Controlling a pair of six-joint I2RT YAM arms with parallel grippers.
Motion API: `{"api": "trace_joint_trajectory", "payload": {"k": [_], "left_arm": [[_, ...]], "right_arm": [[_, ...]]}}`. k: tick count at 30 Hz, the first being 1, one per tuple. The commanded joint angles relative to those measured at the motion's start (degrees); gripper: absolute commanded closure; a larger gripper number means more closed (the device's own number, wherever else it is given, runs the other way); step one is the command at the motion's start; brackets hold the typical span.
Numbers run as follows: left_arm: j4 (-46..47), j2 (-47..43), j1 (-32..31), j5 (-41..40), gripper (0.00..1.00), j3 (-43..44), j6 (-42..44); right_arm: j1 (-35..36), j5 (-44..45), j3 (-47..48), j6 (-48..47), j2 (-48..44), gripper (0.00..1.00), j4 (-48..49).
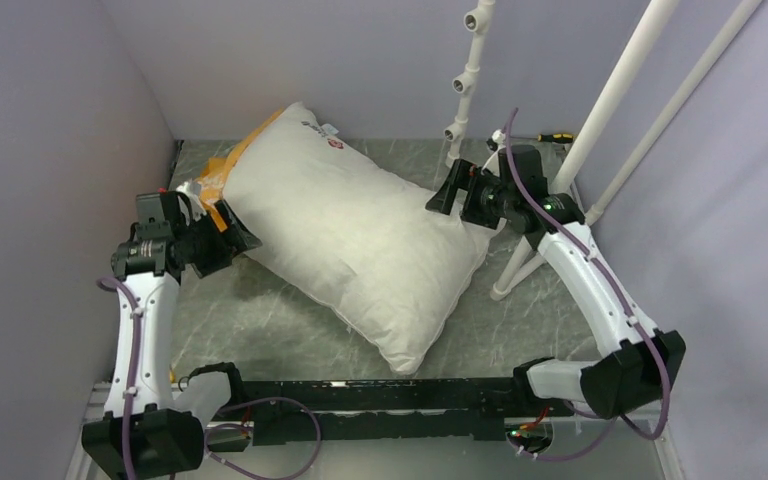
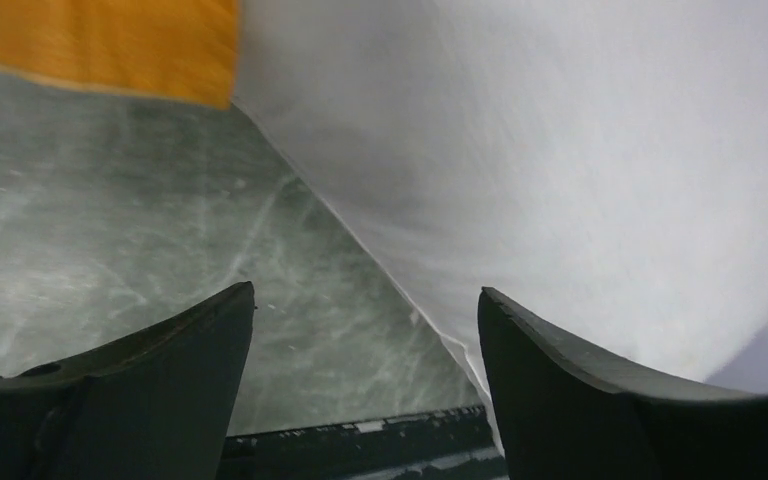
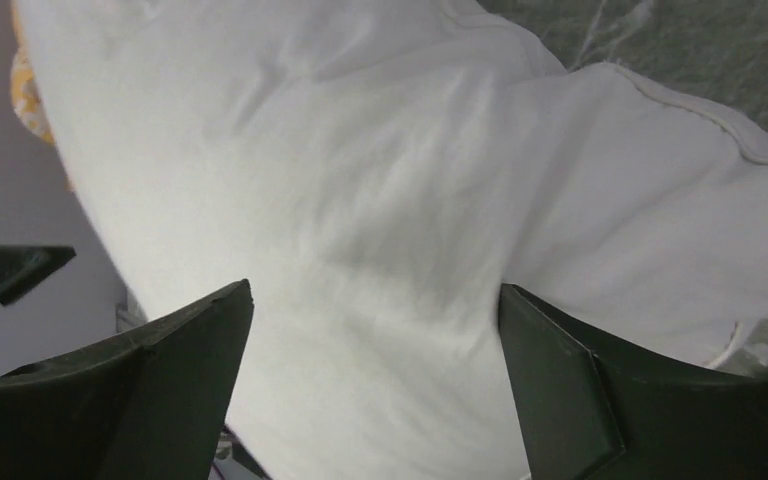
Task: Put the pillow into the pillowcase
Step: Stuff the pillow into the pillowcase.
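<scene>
Where the pillow point(image 1: 360, 240) lies: we see it slanted across the counter point(image 1: 260, 320), one end far-left by the back wall and the other near the middle. The red logo point(image 1: 337, 143) sits up at the far end. It looks pretty much bare; we can't tell if a corner is tucked into anything.
pillowcase point(image 1: 228, 165): orange, bunched under and along the pillow's far-left edge, with only a strip peeking out. We can't make out the print.
left claw point(image 1: 240, 238): at the pillow's left side, right by the orange fabric. The jaws are spread apart with nothing between them. Its wrist cam shows counter in the gap and the pillow's seam just beside one finger.
right claw point(image 1: 447, 192): at the pillow's far-right corner, jaws wide apart too. Its wrist cam is all white fabric past the fingers, and we see nothing pinched.
extras: white pipe frame point(image 1: 610, 110) at far right, and a screwdriver point(image 1: 558, 137) on the counter behind it.
</scene>
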Motion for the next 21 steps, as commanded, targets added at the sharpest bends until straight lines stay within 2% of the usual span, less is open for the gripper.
{"api": "trace_joint_trajectory", "payload": {"k": [1, 3, 7, 9, 13, 16, 21], "left_arm": [[2.04, 5.12, 1.29, -12.37, 0.13, 5.56, 2.64], [2.71, 9.32, 2.69, -15.29, 0.13, 7.02, 3.24], [7.46, 16.12, 6.08, -14.85, 0.13, 7.84, 3.93], [8.61, 19.81, 7.76, -14.43, 0.18, 8.81, 4.29], [12.0, 25.46, 9.6, -6.51, 0.56, 8.32, 5.51], [14.54, 26.74, 9.62, 1.08, 0.99, 6.78, 6.94], [15.78, 23.16, 9.58, 4.17, 1.0, 2.71, 5.81]], "right_arm": [[0.28, -2.9, 5.78, -2.59, -5.18, 0.03, -3.19], [0.58, -8.02, 6.82, -1.74, -4.77, 0.02, -3.21], [1.46, -16.09, 4.17, 1.37, -5.21, 0.02, -0.08], [1.8, -18.98, 1.25, 3.76, -6.12, 0.02, 2.51], [3.17, -19.38, -4.21, 6.3, -8.33, 0.02, 3.47], [3.64, -16.77, -8.6, 6.12, -11.1, 0.01, -0.07], [3.64, -7.24, -13.1, 2.2, -17.3, 0.0, -13.54]]}}
